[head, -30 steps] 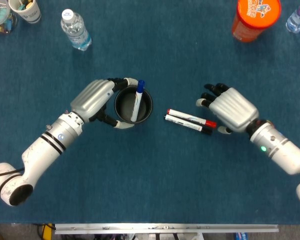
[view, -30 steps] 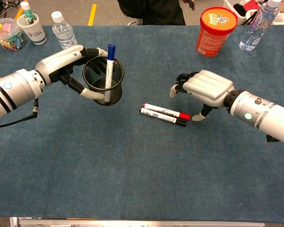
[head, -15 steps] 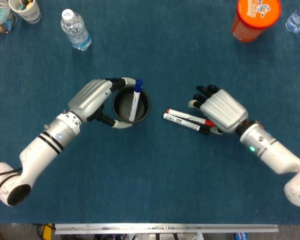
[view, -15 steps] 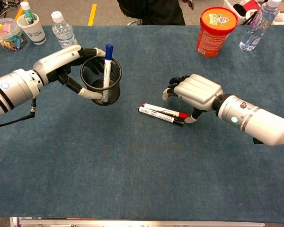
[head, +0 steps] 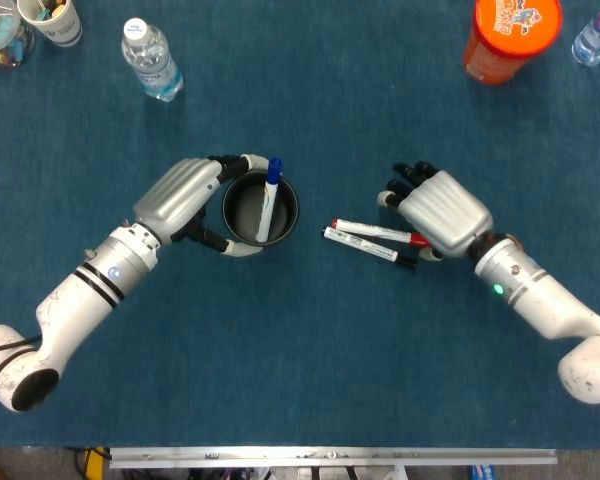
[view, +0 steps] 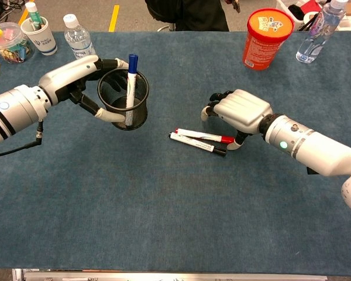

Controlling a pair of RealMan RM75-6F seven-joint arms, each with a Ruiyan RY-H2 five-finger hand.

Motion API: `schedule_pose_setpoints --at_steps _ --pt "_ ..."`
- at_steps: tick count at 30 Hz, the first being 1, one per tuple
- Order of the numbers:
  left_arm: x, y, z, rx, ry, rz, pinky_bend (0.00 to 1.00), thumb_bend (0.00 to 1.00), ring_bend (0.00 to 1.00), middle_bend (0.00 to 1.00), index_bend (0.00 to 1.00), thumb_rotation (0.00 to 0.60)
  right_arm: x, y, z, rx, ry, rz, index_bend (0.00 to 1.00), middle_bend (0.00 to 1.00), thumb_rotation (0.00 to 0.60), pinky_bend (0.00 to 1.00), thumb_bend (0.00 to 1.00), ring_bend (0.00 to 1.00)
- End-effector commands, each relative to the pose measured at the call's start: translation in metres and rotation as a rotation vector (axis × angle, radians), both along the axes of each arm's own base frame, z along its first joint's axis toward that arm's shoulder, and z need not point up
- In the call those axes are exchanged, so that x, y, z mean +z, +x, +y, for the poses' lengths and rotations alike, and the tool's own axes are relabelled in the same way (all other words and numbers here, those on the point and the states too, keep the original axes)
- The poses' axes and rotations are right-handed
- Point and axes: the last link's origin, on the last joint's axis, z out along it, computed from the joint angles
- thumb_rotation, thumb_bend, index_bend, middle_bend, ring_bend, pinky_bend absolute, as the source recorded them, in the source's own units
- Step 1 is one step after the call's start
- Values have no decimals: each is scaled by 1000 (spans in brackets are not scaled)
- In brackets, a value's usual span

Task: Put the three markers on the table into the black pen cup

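The black mesh pen cup [head: 242, 208] [view: 116, 107] is held up off the table, left of centre. My left hand [head: 183, 192] [view: 75, 75] grips it from the left side. A blue-capped marker [head: 268, 195] [view: 130, 79] stands inside it. On the cloth lie a red-capped marker [head: 372, 231] [view: 200, 136] and, beside it, a black-capped marker [head: 360, 246] [view: 193, 143]. Their cap ends point right. My right hand [head: 440, 208] [view: 238, 111] hangs over those ends with fingers curved down and apart. Its thumb sits by the caps and the hand holds nothing.
An orange canister [head: 510, 35] [view: 267, 36] stands at the back right with a water bottle [head: 595, 35] [view: 316, 32] beside it. Back left hold another water bottle [head: 152, 60] [view: 77, 36], a paper cup [head: 52, 20] [view: 40, 34] and a clear tub [view: 9, 44].
My right hand moved left over the cap ends of the two markers, which slid slightly left. The left hand and the cup shifted a little left.
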Motion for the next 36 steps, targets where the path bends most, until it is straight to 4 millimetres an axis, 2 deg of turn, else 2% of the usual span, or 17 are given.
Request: schedule_pose_setpoints --at_steps 1,21,26,33,36 --pt "1 -1 0 2 1 1 291 151 346 372 267 600 -1 1 -7 -9 -16 -1 311 313 600 231 63 136" --pt "4 -7 2 18 9 2 291 150 346 372 267 600 -10 25 -48 -39 -89 -22 340 313 600 231 95 136" --pt "4 -7 2 15 11 3 292 150 346 372 267 600 -14 32 -49 -68 -73 -59 362 313 600 232 101 136" --pt "5 -5 2 9 11 4 291 150 346 372 267 600 -18 54 -47 -103 -38 -129 456 314 600 231 202 139" --pt "5 -5 1 8 10 4 292 151 346 372 267 600 -21 61 -45 -91 -33 -125 488 316 600 232 212 141"
